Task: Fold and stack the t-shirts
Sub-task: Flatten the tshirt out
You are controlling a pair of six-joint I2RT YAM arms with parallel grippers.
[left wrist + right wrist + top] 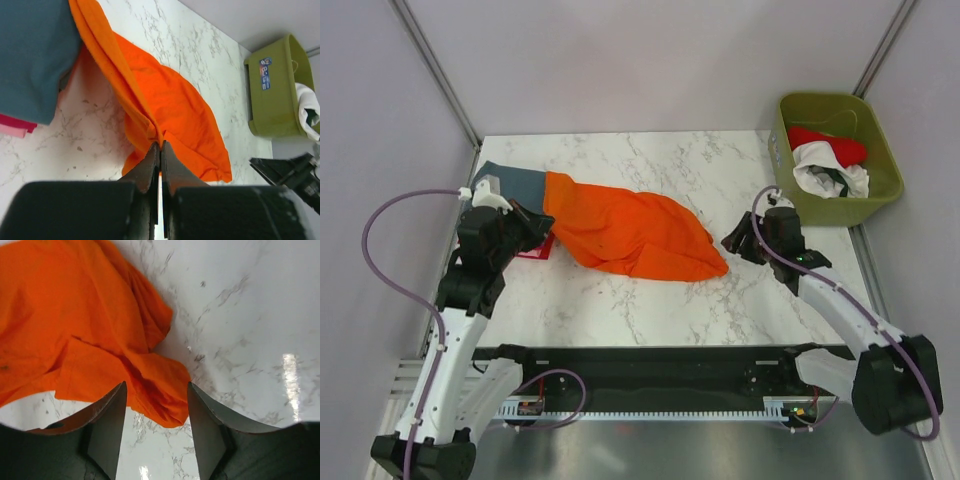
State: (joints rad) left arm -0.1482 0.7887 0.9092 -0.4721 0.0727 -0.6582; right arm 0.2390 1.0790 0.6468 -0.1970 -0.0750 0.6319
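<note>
Pinching an edge of the orange t-shirt (635, 232) in my tightly closed left gripper (160, 145); my right gripper (156, 385), jaws half open, sits just beside its opposite end on the marble table (620, 300).

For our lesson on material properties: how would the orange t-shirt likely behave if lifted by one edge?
Probably floppy: the orange t-shirt lies creased and bunched, its folds running to where the left fingers pinch it. Likely light, since a thin pinch of cloth seems enough to hold it. It would probably slide, not roll, on the smooth marble table.
</note>
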